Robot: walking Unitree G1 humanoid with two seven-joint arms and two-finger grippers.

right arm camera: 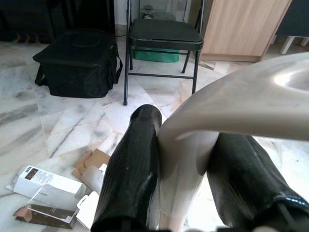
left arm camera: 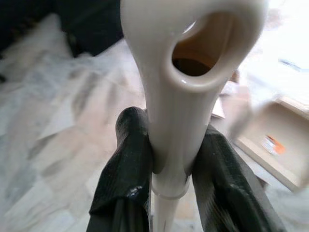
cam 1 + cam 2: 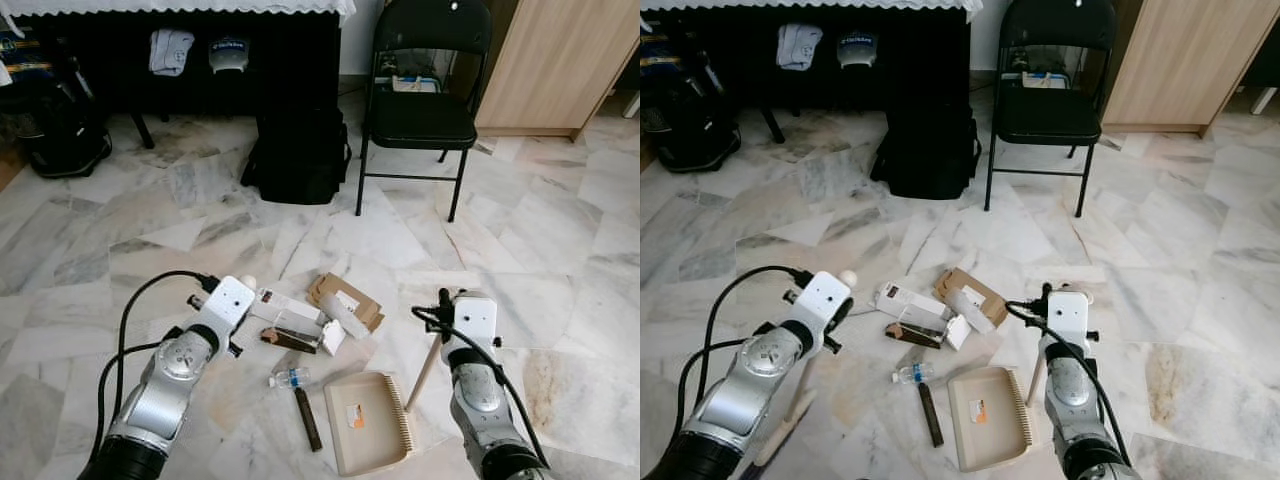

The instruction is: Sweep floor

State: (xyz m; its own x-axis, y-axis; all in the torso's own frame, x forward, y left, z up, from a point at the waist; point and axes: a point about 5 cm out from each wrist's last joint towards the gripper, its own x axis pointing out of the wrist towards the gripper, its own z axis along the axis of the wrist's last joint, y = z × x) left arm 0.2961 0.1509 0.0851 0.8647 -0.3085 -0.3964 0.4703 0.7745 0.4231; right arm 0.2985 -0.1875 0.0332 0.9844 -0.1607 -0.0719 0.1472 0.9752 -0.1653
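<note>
A: Landmark is the dustpan (image 3: 362,420), flat on the marble floor (image 3: 560,230), comb edge toward the robot's right. Largest items first?

B: Black folding chair (image 3: 420,100) stands well beyond the dustpan; black bag (image 3: 298,155) on the floor beside the chair, on the robot's left of it.

A: Litter?

B: Just beyond the dustpan: brown cardboard piece (image 3: 345,298), white carton (image 3: 902,300), clear plastic box (image 3: 297,326). Small water bottle (image 3: 288,377) and a dark stick-like object (image 3: 307,417) lie just left of the dustpan.

A: Grippers?

B: Left gripper (image 2: 176,159), left of the dustpan, is clamped on the broom handle (image 2: 186,87); cream looped end shows between its fingers (image 2: 126,164). Broom head (image 3: 780,435) touches the floor.

A: Right?

B: Right gripper (image 1: 186,164), just right of the dustpan, is closed around the dustpan handle (image 1: 227,111); its wooden shaft (image 3: 424,372) slants down to the pan.
</note>
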